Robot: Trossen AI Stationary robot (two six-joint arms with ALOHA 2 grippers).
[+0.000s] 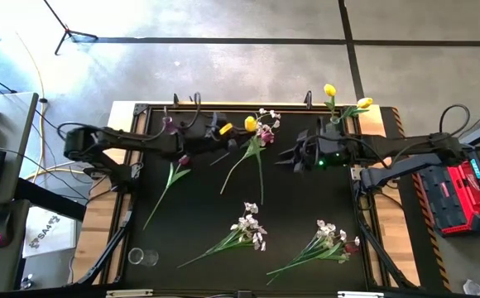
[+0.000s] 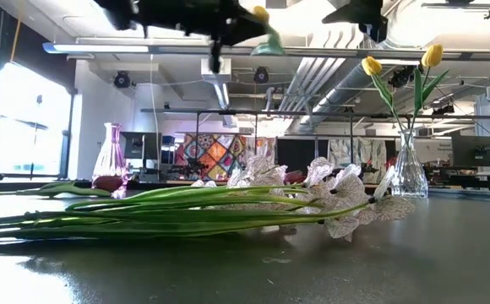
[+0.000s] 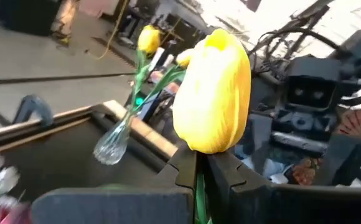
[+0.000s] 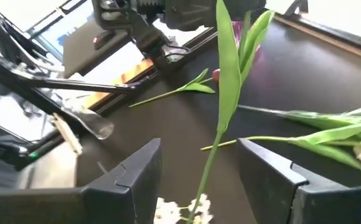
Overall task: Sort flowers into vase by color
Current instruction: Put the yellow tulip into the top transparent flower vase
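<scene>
I have the yellow tulip [image 3: 213,93] pinched in my left gripper [image 3: 196,163], stem hanging between my spread right gripper [image 4: 199,171]; handoff next

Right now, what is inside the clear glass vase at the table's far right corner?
The clear glass vase holds two yellow tulips on green stems, upright and leaning apart. Whether it holds water cannot be seen. A third yellow tulip is clamped in the left gripper.

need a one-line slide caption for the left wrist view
Left gripper shut on a yellow tulip, with the clear vase holding two more yellow tulips beyond.
</scene>
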